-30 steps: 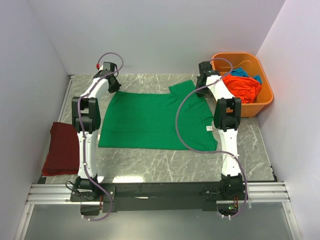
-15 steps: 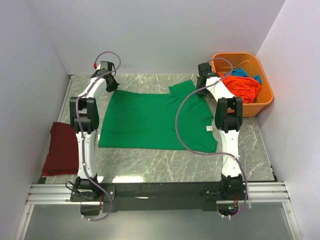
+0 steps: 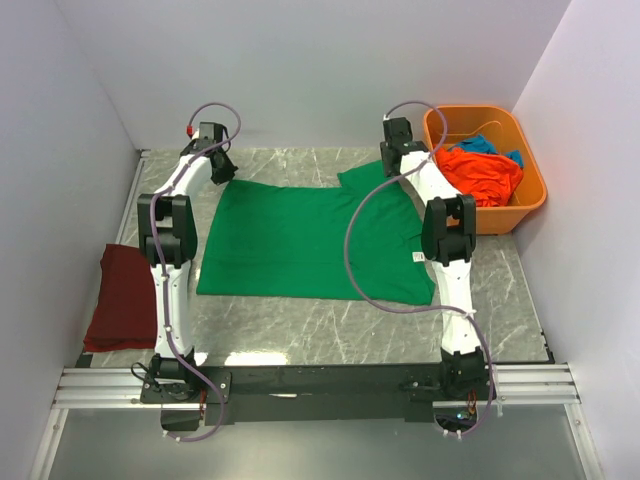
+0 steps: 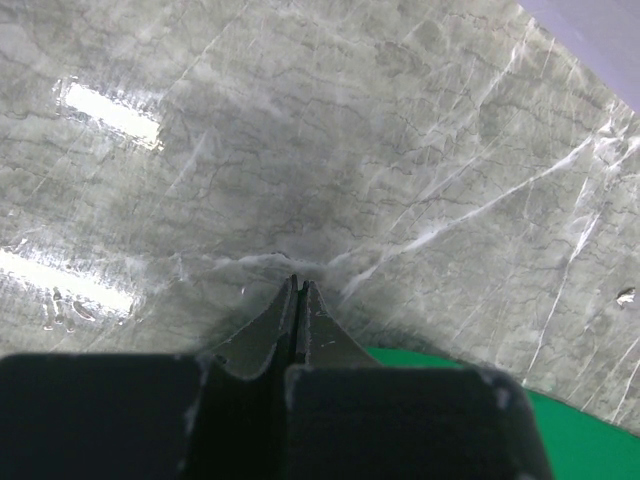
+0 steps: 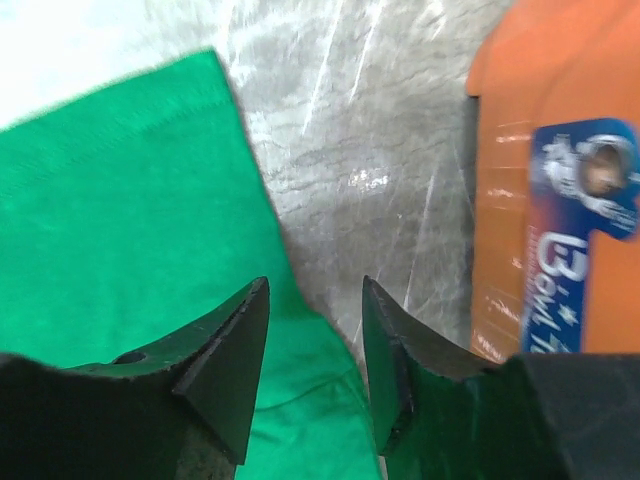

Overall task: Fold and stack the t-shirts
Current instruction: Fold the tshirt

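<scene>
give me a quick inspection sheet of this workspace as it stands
surface: grey marble-pattern table, some glare patches.
job's things: green t-shirt spread flat in the middle; maroon t-shirt folded at the left edge; orange t-shirt and blue t-shirt heaped in the orange tub at far right.
clutter: nothing seen.
grippers: left gripper jaws shut, over bare table by the green t-shirt's far left corner; right gripper jaws open, empty, over its far right sleeve edge.
cables: purple cable on each arm; the right one loops above the green t-shirt.
surroundings: plain white walls; metal rail at the near edge.
</scene>
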